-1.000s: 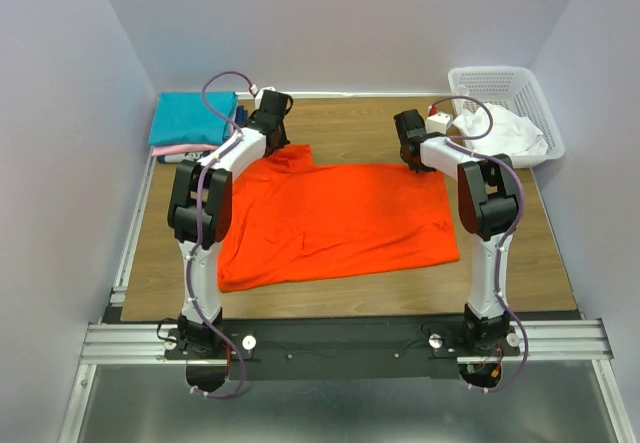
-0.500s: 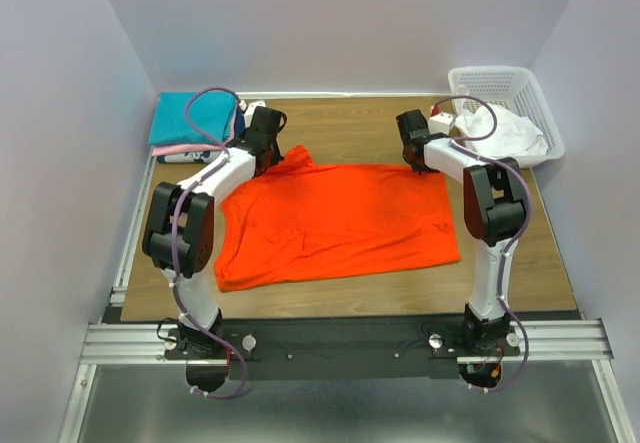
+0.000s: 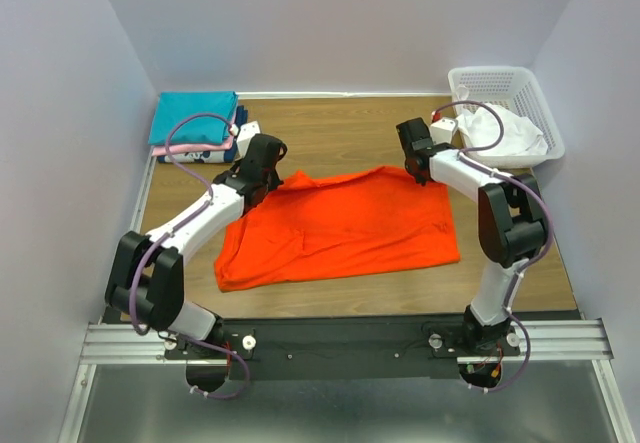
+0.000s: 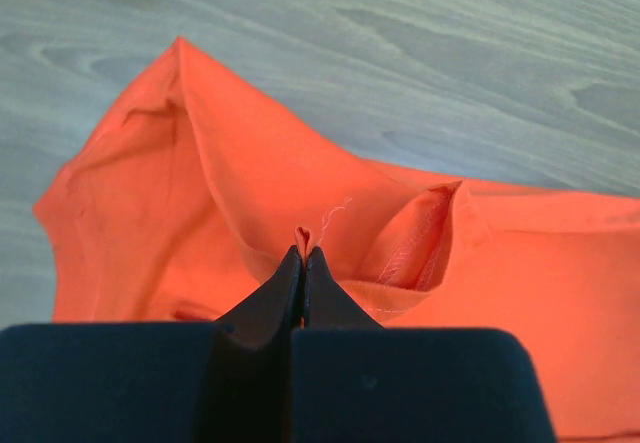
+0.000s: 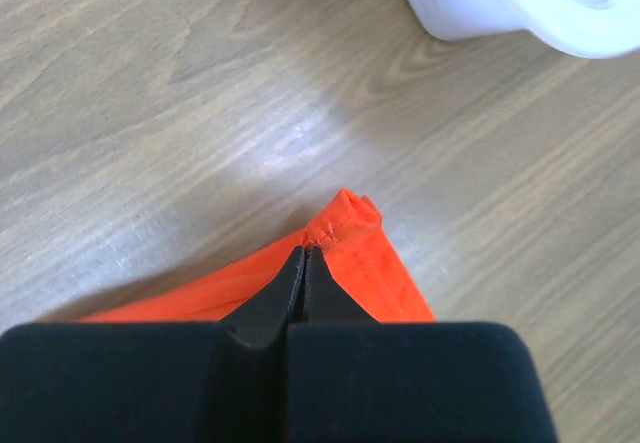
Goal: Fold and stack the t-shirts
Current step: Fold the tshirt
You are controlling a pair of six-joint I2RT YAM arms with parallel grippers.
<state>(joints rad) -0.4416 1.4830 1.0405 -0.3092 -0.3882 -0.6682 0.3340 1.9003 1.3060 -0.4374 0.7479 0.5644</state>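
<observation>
From above, the orange-red t-shirt (image 3: pixel 340 228) lies spread across the middle of the wooden table (image 3: pixel 340 128), its far edge lifted at both ends. The left gripper (image 3: pixel 272 176) is pinched on the far left corner, at the sleeve, and the right gripper (image 3: pixel 420 169) is pinched on the far right corner. Both arms reach in over the cloth's side edges and hide parts of them. At the far left corner of the table sits a folded teal t-shirt (image 3: pixel 192 118) on top of a pink t-shirt (image 3: pixel 180 149), with darker cloth under them that cannot be made out. At the far right stands a white lattice basket (image 3: pixel 500 81) holding a crumpled white cloth (image 3: pixel 510 133), just beside the right arm's wrist. In the left wrist view the fingers (image 4: pixel 270 298) are pressed together on a small peak of orange fabric, with the open sleeve and its stitched hem just to the right and bare wood beyond. In the right wrist view the fingers (image 5: pixel 268 308) are closed on the bunched tip of the shirt's corner. The basket's rounded base sits well apart at the upper right, with bare wood between.
</observation>
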